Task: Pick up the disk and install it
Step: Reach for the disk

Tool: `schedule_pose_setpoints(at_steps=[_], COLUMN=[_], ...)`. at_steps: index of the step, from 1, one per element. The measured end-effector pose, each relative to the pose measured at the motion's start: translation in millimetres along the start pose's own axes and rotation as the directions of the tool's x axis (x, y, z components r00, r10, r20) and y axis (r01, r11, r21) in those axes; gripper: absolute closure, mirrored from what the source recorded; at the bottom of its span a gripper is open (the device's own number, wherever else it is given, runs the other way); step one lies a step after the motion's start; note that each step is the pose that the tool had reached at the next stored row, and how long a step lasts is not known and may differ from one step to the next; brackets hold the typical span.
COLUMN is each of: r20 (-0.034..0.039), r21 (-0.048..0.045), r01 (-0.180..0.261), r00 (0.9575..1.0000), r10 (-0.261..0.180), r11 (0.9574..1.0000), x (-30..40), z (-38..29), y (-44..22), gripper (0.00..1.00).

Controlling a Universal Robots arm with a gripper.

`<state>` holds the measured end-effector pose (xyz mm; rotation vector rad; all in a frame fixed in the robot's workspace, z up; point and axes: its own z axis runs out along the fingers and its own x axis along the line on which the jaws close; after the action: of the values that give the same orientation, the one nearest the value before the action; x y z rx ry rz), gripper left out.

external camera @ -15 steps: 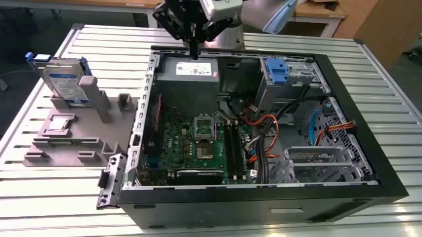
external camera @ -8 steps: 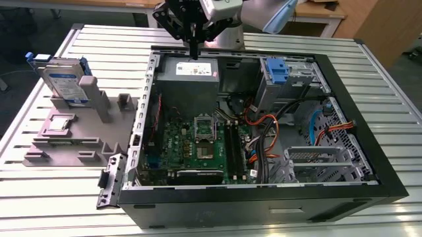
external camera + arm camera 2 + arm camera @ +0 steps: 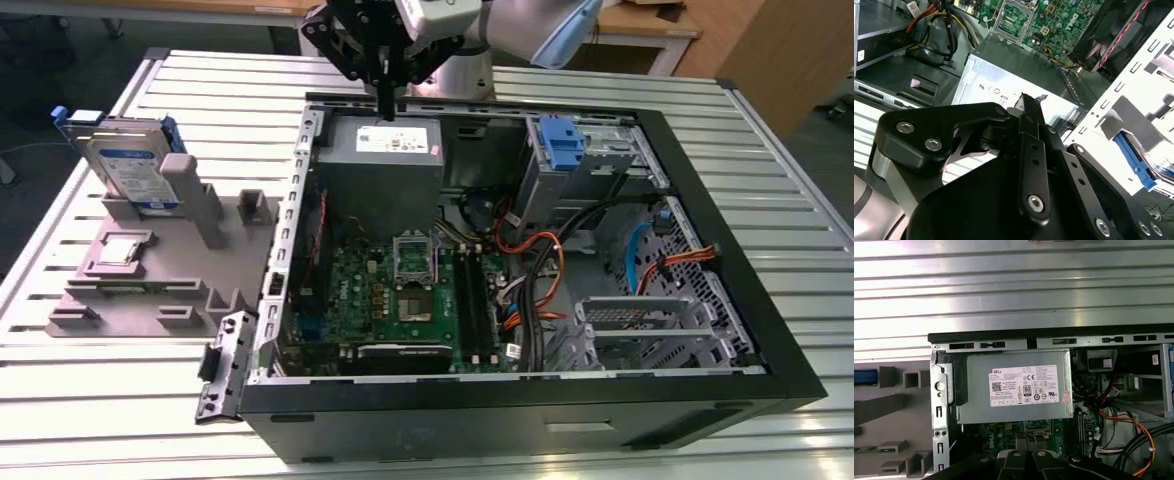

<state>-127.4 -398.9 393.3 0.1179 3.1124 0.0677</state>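
The disk (image 3: 131, 162) stands upright in a grey fixture (image 3: 134, 290) on the table, at the exterior view's left, outside the computer case. It is silver with a white-and-blue label and blue rails. One blue rail (image 3: 1135, 161) shows past the case wall in the second wrist view. My gripper (image 3: 387, 108) hangs over the back of the open case (image 3: 747, 330), just above the grey power supply (image 3: 1019, 387). Its fingers (image 3: 1030, 107) are pressed together with nothing between them. The disk is well off to the side of the gripper.
Inside the case lie a green motherboard (image 3: 400, 290), orange and black cables (image 3: 541, 270), a tall blue latch (image 3: 561, 140) and a metal drive cage (image 3: 641, 325). The fixture also holds a small square chip (image 3: 118, 250). A slatted metal table (image 3: 80, 400) carries everything.
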Motion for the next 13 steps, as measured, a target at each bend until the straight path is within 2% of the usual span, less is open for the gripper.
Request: schedule_pose_setpoints(at_steps=[13], r20=[-0.0001], r21=[0.0001], r01=[0.0], r00=[1.0], r10=[0.0], r11=[1.0], x=[4.0], z=[-0.1], y=[-0.3], gripper=[0.9])
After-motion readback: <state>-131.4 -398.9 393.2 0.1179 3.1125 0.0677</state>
